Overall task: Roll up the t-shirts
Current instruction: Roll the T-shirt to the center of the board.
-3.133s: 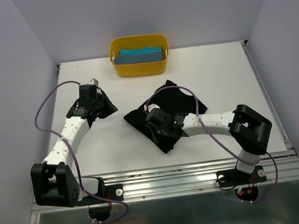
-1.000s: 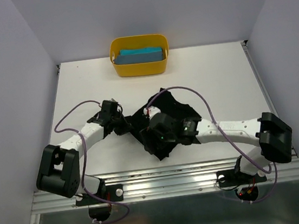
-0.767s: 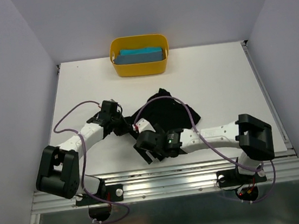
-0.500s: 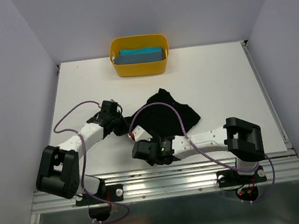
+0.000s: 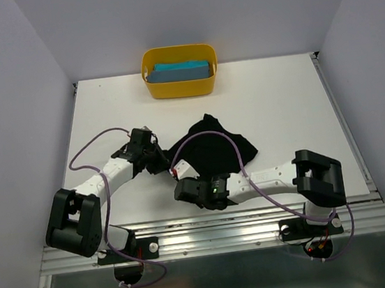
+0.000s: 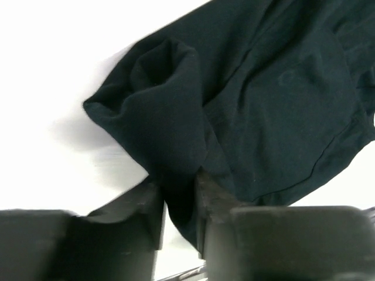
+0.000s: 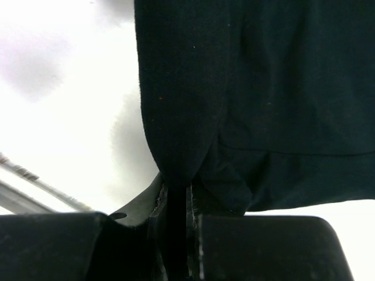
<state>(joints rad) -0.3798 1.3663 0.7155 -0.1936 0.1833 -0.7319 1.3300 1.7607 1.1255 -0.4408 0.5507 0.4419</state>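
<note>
Three tees here, and only one of them is out. The black tee [image 5: 217,148] lies in a rumpled heap on the table [image 5: 278,98], near the front edge and about mid-width. The teal tee [image 5: 182,70] and a grey-blue one sit folded inside the single yellow tub [image 5: 182,87] at the back of the table, well apart from both arms.

Both grippers are on the black tee, at its left side. The left gripper [image 6: 179,196] has come in from the left, and the wrist view shows a bunched fold of cloth running down between its two fingers, touching both, but it is part open and opening around that fold. The fold stands up off the table in a rounded hump, with the rest of the tee spread out to the right.

The right arm reaches across low along the front edge. The right gripper [image 7: 174,193] has its two fingers pressed almost together on a thin edge of the black tee, with a narrow tongue of cloth coming up out of them. The hem line shows just to the right of that.
</note>
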